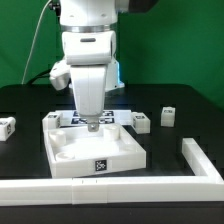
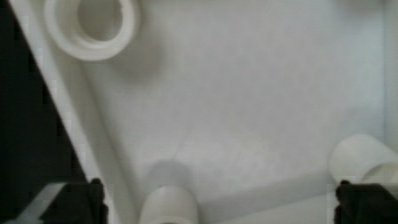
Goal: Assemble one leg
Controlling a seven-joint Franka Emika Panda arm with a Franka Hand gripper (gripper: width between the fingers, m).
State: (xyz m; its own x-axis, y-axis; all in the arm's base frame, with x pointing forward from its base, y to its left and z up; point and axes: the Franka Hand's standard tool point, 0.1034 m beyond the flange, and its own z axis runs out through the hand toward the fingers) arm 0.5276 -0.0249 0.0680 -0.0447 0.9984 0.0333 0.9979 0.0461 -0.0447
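The tool (image 1: 91,124) is hovering released above the square panel (image 1: 120,150); the leg (image 1: 166,116), likely light and rigid, is needing a side grip.

End effector (image 1: 91,126) over panel (image 1: 75,150), leg (image 1: 143,122) just beside panel at the exterior view's right

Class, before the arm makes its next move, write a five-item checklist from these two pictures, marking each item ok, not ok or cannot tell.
1. The claw is open and empty: ok.
2. A leg is picked up: not ok; it lies loose on the table beside the panel.
3. The panel lies flat: ok.
4. The socket in the wrist view is empty: ok.
5. The claw is clear of the panel surface: cannot tell.
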